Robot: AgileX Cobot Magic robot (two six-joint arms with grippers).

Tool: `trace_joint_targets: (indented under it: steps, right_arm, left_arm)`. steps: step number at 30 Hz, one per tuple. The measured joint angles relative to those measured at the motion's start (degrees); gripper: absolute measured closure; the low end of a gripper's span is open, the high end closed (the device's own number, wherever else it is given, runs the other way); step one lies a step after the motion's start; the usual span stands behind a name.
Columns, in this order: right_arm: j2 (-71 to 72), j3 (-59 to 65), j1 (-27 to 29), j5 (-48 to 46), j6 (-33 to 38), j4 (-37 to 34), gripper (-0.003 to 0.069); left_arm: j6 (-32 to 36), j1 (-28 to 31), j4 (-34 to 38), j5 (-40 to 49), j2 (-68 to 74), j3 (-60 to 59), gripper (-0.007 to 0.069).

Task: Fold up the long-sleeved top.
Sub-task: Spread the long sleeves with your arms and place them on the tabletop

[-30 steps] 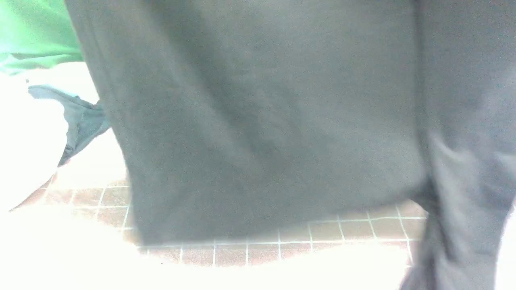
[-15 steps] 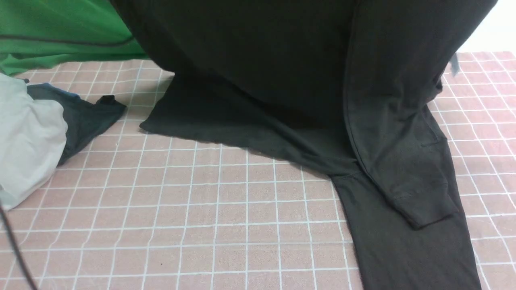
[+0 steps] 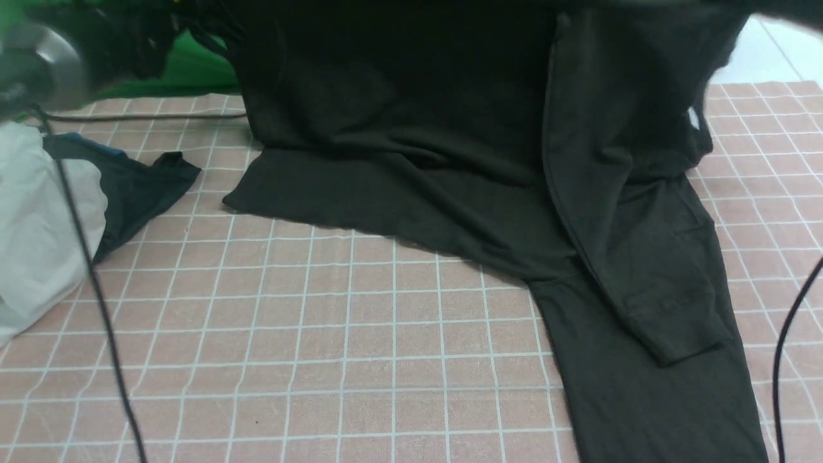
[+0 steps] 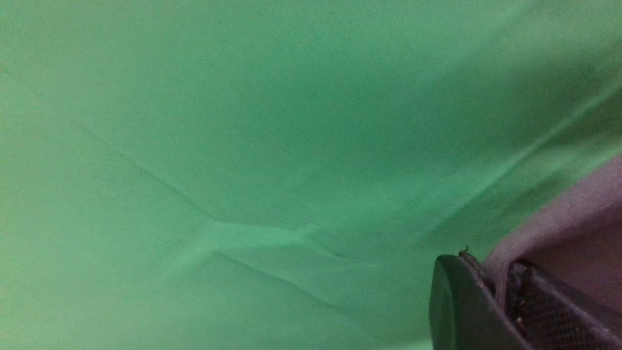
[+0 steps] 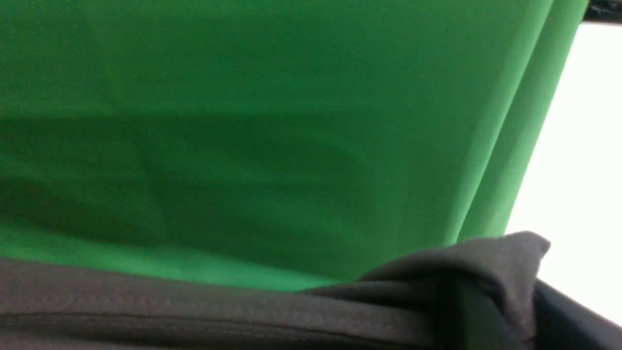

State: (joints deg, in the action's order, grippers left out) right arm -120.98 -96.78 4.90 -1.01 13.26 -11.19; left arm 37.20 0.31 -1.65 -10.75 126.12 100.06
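The long-sleeved top (image 3: 418, 161) is black; its upper part hangs from above the front view while its lower body and a cuffed sleeve (image 3: 649, 270) lie on the pink checked table cover (image 3: 321, 334). In the left wrist view my left gripper (image 4: 500, 277) is shut on a hemmed edge of the top (image 4: 573, 214). My right gripper (image 5: 529, 301) pinches a bunched fold of the top (image 5: 194, 311) that drapes over one finger. Neither gripper's fingertips show in the front view; only blurred parts of both arms do.
A white garment (image 3: 38, 231) and a smaller dark cloth with a blue edge (image 3: 141, 186) lie at the left. A green backdrop (image 3: 193, 71) hangs behind. Black cables cross the table at the left (image 3: 96, 289) and right (image 3: 781, 360).
The top has swung away from the camera and down; its lower body and sleeve now rest on the table. Both arms and both cables have come into view.
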Motion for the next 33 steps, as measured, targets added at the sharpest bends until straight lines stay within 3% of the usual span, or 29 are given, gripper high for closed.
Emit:
trace_joint_targets:
  steps: [2,7,9,13,17,18,22,23,27,31,33]
  right_arm:
    - [-1.70,0.00,0.11,0.44,0.00,0.17,0.0457]
    - [-1.97,-0.02,0.63,-1.66,0.00,0.23,0.0153]
    - [-1.03,-0.02,0.69,-4.36,-0.13,0.30,0.0095]
    - [2.72,-0.02,0.71,-12.61,-0.19,0.36,0.0107]
    - [7.64,-0.02,0.71,-20.54,-0.31,0.42,0.0161]
    - [10.39,-0.02,0.71,-24.96,-0.44,0.42,0.0188]
    - [16.89,1.22,0.71,-37.75,-2.22,0.42,0.0276]
    - [17.61,1.45,0.62,-38.24,-2.32,0.42,0.0281]
    - [26.17,12.47,-1.50,-42.61,-4.45,0.78,0.0377]
    - [37.19,28.66,-8.56,-43.98,-8.56,0.79,0.0402]
    - [39.88,33.89,-12.23,-43.75,-9.00,0.79,0.0404]
  left_arm:
    - [-1.31,-0.13,0.00,-2.51,2.64,0.97,0.0479]
    - [-3.49,-0.14,-1.25,-7.90,7.11,1.55,0.0265]
    - [-3.78,-0.19,-1.48,-8.32,7.98,1.69,0.0167]
    - [-4.49,-0.19,-1.42,-5.11,8.24,1.72,-0.0014]
    - [-6.22,-0.19,-1.42,5.43,5.87,1.80,-0.0057]
    - [-7.84,-0.19,-1.42,12.81,3.31,1.80,-0.0061]
    - [-13.05,-0.19,2.51,32.83,-6.03,1.80,-0.0036]
    - [-13.16,-0.19,2.87,33.77,-6.03,1.80,-0.0031]
    - [-9.84,-0.19,12.28,50.25,-14.92,-0.40,0.0186]
    - [-6.60,-0.85,17.53,61.31,-16.41,-4.38,0.0445]
    - [-5.80,-1.03,17.84,62.96,-15.42,-5.26,0.0483]
